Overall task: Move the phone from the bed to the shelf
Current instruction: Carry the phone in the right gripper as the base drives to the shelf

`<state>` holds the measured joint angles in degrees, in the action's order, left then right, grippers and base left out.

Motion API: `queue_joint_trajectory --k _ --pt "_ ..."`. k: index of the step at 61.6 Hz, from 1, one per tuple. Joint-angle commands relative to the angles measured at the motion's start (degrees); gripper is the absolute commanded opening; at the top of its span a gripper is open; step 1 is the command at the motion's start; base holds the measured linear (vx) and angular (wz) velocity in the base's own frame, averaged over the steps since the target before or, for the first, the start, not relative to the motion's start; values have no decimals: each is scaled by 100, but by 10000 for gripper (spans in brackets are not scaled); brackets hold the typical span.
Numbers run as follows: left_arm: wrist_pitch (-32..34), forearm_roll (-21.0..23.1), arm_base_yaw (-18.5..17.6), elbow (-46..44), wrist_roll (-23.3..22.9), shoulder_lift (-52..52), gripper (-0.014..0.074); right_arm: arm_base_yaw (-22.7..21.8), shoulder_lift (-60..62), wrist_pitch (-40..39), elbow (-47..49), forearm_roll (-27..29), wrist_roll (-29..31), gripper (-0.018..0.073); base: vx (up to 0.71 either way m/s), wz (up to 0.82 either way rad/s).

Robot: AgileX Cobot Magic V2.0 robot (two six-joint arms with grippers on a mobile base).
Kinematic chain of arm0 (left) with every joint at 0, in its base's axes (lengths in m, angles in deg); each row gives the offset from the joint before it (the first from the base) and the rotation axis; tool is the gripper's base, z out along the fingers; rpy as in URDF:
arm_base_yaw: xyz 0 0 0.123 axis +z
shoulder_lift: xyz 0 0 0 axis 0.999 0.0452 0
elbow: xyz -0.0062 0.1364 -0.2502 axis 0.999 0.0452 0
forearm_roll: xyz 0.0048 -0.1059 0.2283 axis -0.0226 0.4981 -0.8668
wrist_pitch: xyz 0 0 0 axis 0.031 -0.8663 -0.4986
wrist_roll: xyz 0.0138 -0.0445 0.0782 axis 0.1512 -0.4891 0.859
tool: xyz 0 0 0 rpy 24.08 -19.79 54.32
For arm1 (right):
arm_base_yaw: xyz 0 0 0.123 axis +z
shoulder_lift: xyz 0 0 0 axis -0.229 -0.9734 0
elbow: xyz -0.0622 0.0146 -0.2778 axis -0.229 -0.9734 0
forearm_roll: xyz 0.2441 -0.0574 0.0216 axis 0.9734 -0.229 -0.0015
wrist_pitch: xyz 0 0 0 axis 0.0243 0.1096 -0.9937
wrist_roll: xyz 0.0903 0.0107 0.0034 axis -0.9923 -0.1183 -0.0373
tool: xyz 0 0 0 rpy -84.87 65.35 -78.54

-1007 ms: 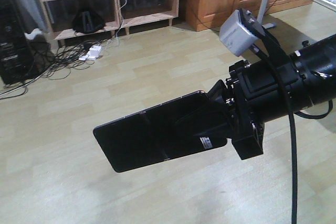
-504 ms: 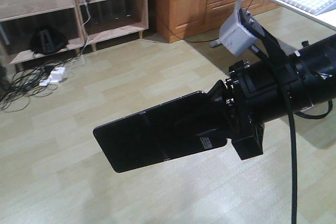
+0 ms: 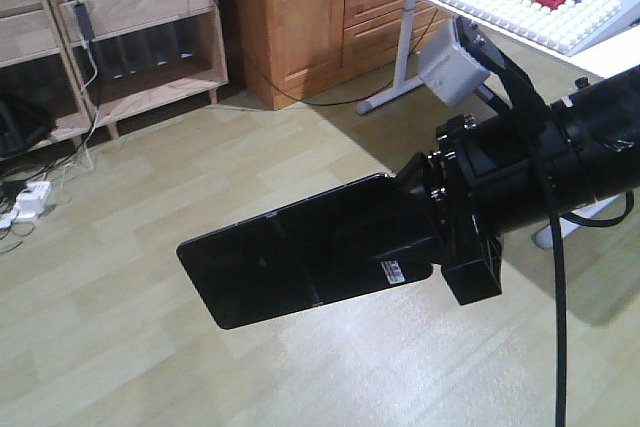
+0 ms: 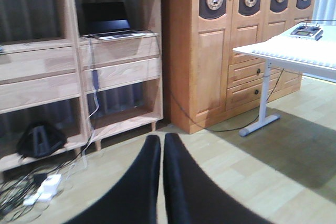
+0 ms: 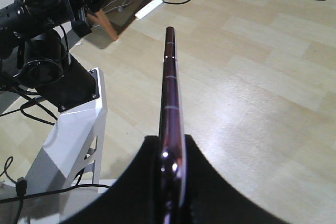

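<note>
phone edge-on in right tool, over floor

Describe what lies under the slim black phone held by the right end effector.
Below the slim black smartphone with a rose-gold edge, clamped in the right end effector, only pale wood-plank floor is visible. The floor patch directly behind the phone is hidden in the front view.

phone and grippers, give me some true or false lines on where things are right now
1. The right gripper is shut on the phone. True.
2. The phone lies on the shelf. False: it is held in the air above the floor.
3. The left gripper holds a cable. False: its fingers are closed together with nothing between them.
4. An open laptop sits on the shelf. True.
</note>
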<state>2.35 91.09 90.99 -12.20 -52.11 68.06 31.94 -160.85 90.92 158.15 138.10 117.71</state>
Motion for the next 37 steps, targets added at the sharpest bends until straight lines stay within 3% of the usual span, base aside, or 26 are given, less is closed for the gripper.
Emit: queue_joint_trajectory --k 1,37 --pt "414 56 -36 -143 -50 -44 1 -11 171 297 158 443 54 -2 47 -11" --pt "414 56 -36 -143 -50 -44 1 -11 171 288 158 443 54 -2 47 -6"
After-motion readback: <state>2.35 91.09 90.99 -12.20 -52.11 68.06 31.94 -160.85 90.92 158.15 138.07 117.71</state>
